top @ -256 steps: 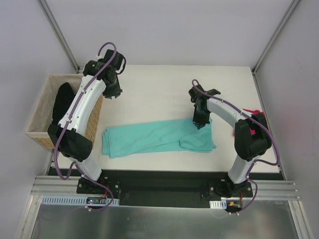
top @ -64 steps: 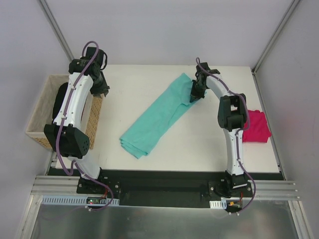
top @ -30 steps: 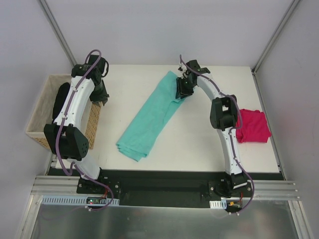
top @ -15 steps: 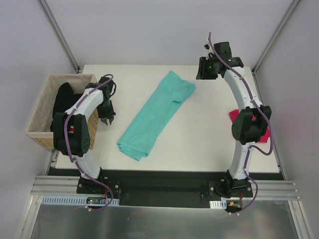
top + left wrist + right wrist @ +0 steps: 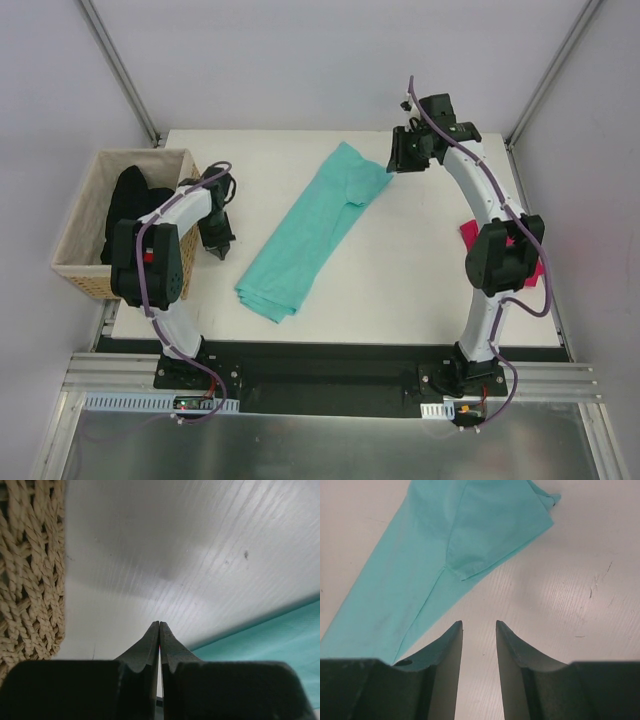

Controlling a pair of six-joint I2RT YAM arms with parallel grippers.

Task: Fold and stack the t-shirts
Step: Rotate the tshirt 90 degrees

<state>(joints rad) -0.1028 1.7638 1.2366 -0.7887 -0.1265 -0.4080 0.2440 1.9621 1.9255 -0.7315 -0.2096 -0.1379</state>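
You have the teal t-shirt (image 5: pixel 310 235) lying as a long folded strip on the table (image 5: pixel 420 290), slanted from near the middle of the far edge down toward the near left corner. Its short sleeve fold is at the far end. Your left gripper (image 5: pixel 218 250) is clenched with the fingers pressed together and nothing between them. It stands over a narrow lane of bare table between the wicker basket (image 5: pixel 78 282) at the left edge and the long left border of the strip, apart from both. Your right gripper (image 5: pixel 398 160) is released, jaws partly apart and holding nothing, just beside the far end of the strip. The pink t-shirt (image 5: pixel 466 232) is at the right edge, mostly hidden behind the right arm. Wide bare table lies between the two shirts.
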